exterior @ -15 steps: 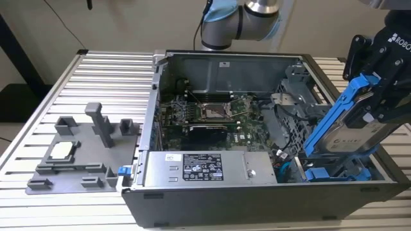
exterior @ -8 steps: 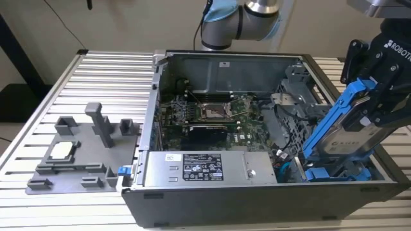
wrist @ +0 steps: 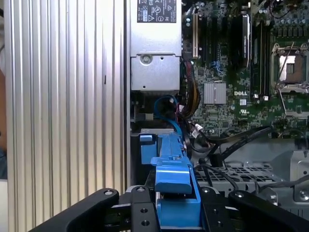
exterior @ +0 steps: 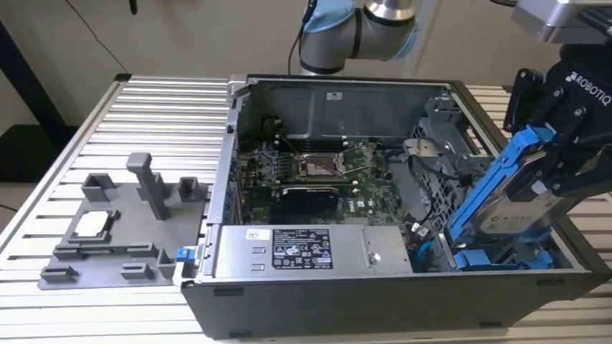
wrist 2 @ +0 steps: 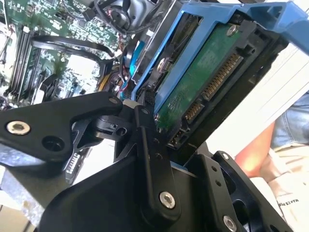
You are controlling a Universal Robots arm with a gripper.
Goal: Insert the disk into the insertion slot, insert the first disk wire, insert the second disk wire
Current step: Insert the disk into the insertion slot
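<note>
Sitting on the ribbed table [exterior: 143, 107], the open computer case [exterior: 383, 308] holds a grey drive cage [exterior: 435, 165] toward the exterior view's right; beside it the disk [exterior: 512, 208] leans tilted, lower end inside the case, upper end pinched by the gripper [exterior: 564, 168] between its fingers [wrist 2: 145, 135]

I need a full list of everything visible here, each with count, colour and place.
table: one, silver, under everything
computer case: one, dark grey, open, on the table
circuit board: one, green, inside the case
power supply: one, silver, inside the case
parts holder: one, grey, table, exterior view's left
disk: one, silver in blue frame, tilted, partly in the case
arm: one, silver and blue, behind the case
gripper: one, black, shut on the disk
</note>
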